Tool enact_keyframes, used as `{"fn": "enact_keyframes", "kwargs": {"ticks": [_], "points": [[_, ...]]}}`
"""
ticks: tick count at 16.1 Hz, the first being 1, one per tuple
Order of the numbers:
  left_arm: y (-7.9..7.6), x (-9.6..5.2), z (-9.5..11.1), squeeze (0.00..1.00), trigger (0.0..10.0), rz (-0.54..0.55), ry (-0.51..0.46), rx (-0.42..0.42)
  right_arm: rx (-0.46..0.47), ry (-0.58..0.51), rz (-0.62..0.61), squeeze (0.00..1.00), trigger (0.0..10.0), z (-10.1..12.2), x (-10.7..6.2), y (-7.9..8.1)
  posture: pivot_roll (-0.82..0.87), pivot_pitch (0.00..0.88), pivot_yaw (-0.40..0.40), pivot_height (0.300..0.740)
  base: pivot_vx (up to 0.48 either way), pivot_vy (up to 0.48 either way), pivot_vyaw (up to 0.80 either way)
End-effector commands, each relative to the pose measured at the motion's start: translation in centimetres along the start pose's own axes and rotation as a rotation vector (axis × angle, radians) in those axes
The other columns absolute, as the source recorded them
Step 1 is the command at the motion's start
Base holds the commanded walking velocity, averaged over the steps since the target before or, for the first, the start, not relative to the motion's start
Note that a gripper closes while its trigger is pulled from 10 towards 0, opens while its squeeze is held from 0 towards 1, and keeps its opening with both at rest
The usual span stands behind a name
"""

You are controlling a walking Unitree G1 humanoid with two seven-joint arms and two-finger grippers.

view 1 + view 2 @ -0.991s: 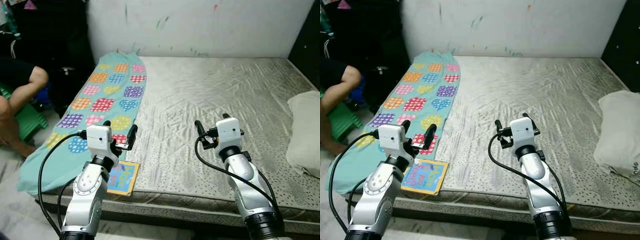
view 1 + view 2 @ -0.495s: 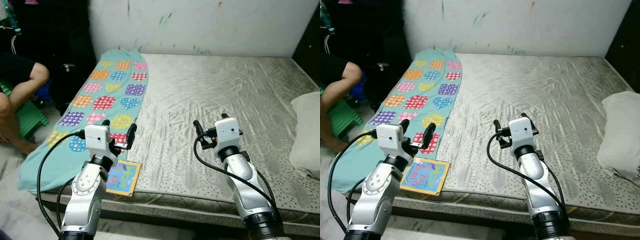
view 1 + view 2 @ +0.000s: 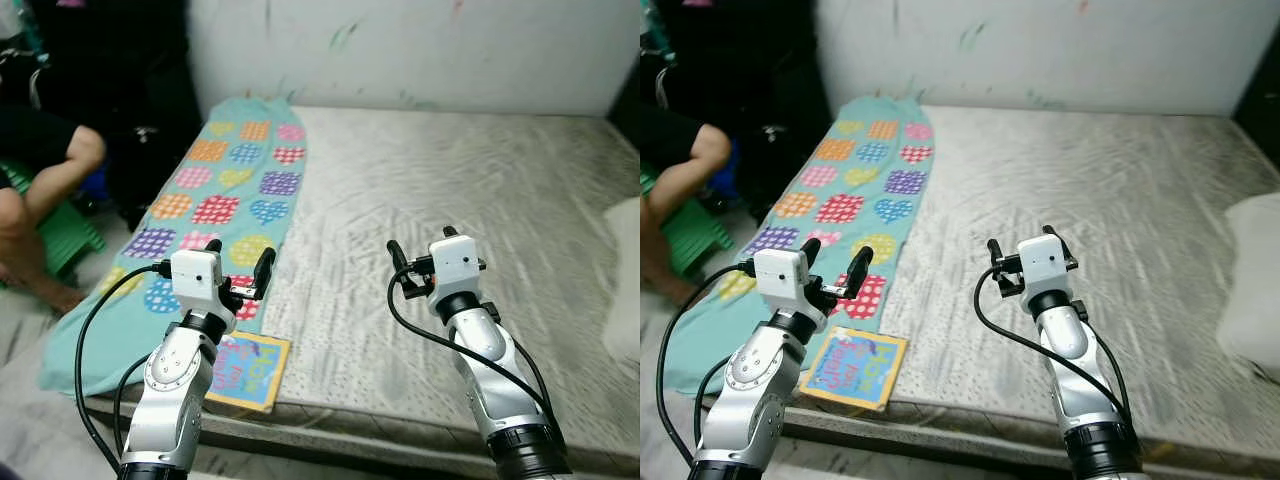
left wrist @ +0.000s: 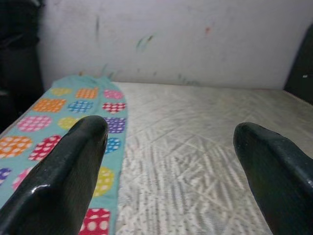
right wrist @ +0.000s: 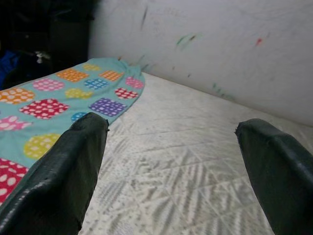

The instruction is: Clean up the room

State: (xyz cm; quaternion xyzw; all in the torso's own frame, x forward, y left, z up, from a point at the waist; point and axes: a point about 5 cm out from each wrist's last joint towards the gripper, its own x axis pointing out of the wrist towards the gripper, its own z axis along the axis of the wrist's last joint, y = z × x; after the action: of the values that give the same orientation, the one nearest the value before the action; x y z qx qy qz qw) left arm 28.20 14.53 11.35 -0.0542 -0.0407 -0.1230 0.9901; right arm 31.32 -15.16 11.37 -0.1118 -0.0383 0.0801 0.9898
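Far left: a person seated on a green stool, well apart from the arms.

Teal blanket with coloured hearts laid along the left edge of the mattress, near end draping off the corner.

Picture book flat on the near left corner of the mattress, touching the blanket's edge, just below the left gripper. Fingers spread wide, holding nothing, raised above the bed.

Likely step: approach to the book or blanket. Best done by lowering straight over the book, one finger past its free edge; thin and flat, so probably easier slid to the mattress edge first.

Right gripper over the bare middle of the mattress, fingers apart, empty.

Far right: a pale shape at the bed's edge, blurred; possibly a pillow. Nothing between left gripper and book.
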Motion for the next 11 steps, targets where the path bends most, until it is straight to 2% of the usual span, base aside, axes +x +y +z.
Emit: {"fn": "enact_keyframes", "kwargs": {"ticks": [1,8,11], "points": [[0.32,0.06,0.08,0.00,10.0,0.026,0.003,0.005,-0.002,-0.011,0.002,0.00,10.0,0.31,0.22,-0.05,-0.08,0.000,0.037,0.740,0.000,0.000,0.00],[0.32,0.16,0.16,0.00,10.0,0.032,0.002,0.002,-0.007,-0.005,-0.008,0.00,10.0,0.16,0.14,-0.32,-0.09,0.000,0.038,0.740,0.000,0.000,0.00],[0.24,0.16,0.15,0.00,10.0,0.036,0.001,-0.001,-0.009,-0.005,-0.006,0.00,10.0,0.14,0.13,-0.40,-0.09,0.000,0.035,0.740,0.000,-0.480,0.00]]}}
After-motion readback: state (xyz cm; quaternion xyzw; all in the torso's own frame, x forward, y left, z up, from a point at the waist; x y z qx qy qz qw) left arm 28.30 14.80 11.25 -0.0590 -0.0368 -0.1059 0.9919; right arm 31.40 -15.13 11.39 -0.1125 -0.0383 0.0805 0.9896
